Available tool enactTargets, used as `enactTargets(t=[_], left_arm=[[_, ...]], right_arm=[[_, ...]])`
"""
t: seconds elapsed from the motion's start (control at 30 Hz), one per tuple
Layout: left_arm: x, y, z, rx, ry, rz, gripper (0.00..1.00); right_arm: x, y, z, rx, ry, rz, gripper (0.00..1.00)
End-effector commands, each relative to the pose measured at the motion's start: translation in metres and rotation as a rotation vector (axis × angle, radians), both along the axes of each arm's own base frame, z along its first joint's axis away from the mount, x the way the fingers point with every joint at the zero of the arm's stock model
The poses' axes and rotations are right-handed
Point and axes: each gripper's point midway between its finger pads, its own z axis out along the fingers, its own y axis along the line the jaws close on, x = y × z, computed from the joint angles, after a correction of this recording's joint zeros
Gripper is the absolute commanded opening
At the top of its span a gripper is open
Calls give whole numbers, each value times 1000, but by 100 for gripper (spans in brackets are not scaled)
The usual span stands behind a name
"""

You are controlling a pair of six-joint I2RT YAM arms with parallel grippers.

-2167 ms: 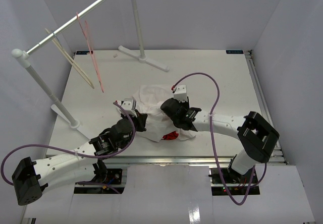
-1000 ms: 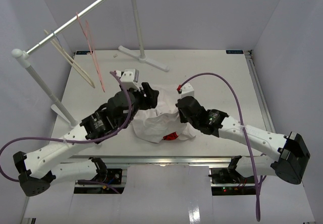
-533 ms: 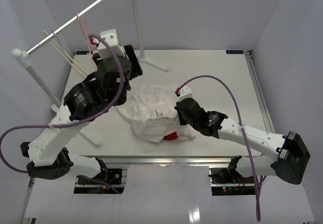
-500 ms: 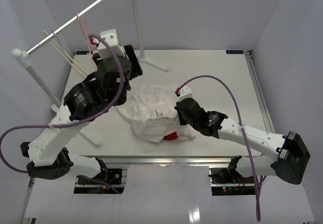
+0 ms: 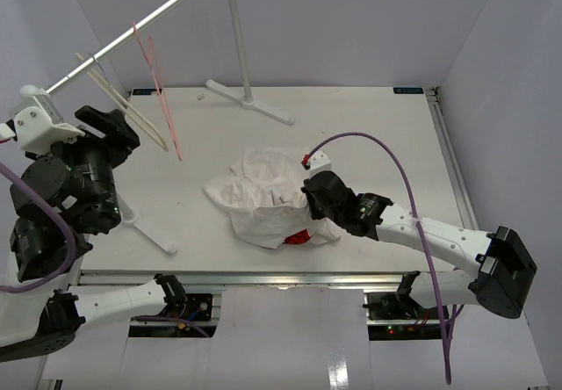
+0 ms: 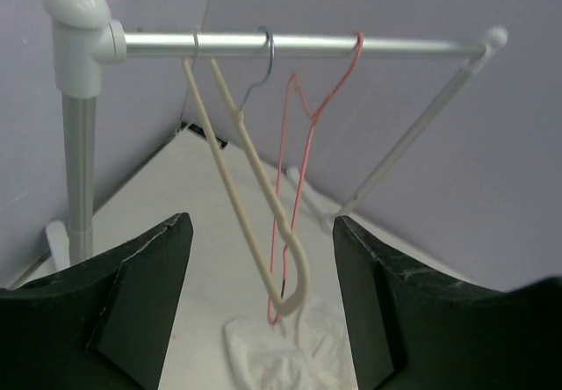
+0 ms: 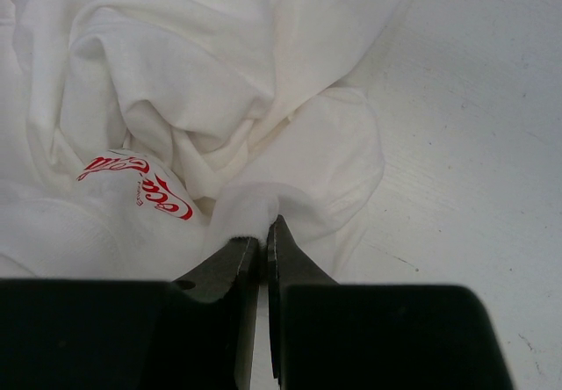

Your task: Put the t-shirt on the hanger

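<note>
White table [image 5: 369,135] and rail [image 6: 351,46] are looking fine, but you're facing two risks. Your left gripper [image 6: 259,258] is hanging wide open and grasping nothing. The beige hanger [image 6: 233,188] is sitting dead ahead of it, with the pink wire hanger [image 6: 334,87] just beside that. Closing in loosely, you're risking snagging both or knocking the hook off the rail. Your right gripper [image 7: 263,241] is pinching a thin fold of the t-shirt [image 7: 176,100], with the rest bunching ahead and left of its tips. That bite is looking shallow to me, so lifting fast you're risking a slip.
</note>
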Motion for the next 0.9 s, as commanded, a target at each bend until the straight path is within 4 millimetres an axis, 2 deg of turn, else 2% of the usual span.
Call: enactTargets(t=[0.0, 0.13, 0.3, 0.43, 0.5, 0.67, 0.73, 0.87], left_arm=[[3, -1, -14, 141, 61, 113, 77], [4, -4, -18, 88, 31, 102, 77], [22, -37, -25, 231, 119, 120, 77], [26, -45, -19, 166, 60, 88, 76], [29, -47, -19, 196, 85, 107, 76], [36, -47, -15, 265, 125, 158, 71], [48, -51, -12, 331, 162, 203, 71], [66, -25, 3, 400, 211, 360, 79]], right_arm=[[-2, 12, 7, 53, -5, 46, 8], [-4, 13, 7, 58, -6, 58, 8], [-6, 15, 9, 66, -4, 70, 8], [-6, 13, 8, 58, -11, 64, 8], [-5, 12, 7, 54, -11, 62, 8], [-7, 15, 8, 59, -7, 73, 8], [-8, 15, 9, 59, -7, 77, 8], [-7, 12, 9, 53, -20, 66, 8]])
